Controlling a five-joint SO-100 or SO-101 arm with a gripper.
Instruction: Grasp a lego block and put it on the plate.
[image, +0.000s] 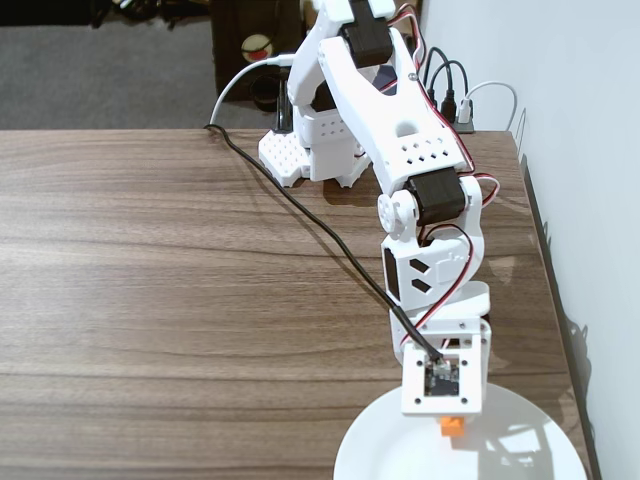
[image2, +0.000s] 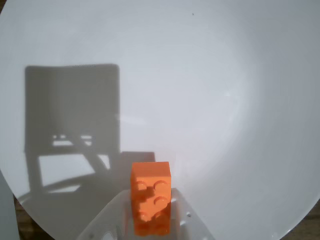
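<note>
1. The table (image: 150, 300) is dark wood grain, and the white arm (image: 400, 150) reaches from its base at the far edge down toward the near right corner in the fixed view.
2. The plate (image: 520, 450) lies at that near right corner, cut off by the bottom edge of the fixed view; in the wrist view the plate (image2: 200, 90) fills almost the whole picture, so the claw hangs directly above its white surface.
3. The gripper (image: 455, 420) points down over the plate's far rim area in the fixed view; in the wrist view the gripper (image2: 150, 220) enters from the bottom edge.
4. The lego block (image2: 150, 202) sits pinched between the two fingers, which are closed against its sides; a small orange corner of the lego block (image: 452, 424) peeks out below the wrist camera housing in the fixed view.
5. The brick's long axis runs along the fingers, pointing away from the wrist toward the plate's middle.
6. Whether the brick's lower end touches the plate I cannot tell. The plate is already beneath it, so the release probably needs only a spreading of the fingers.
</note>
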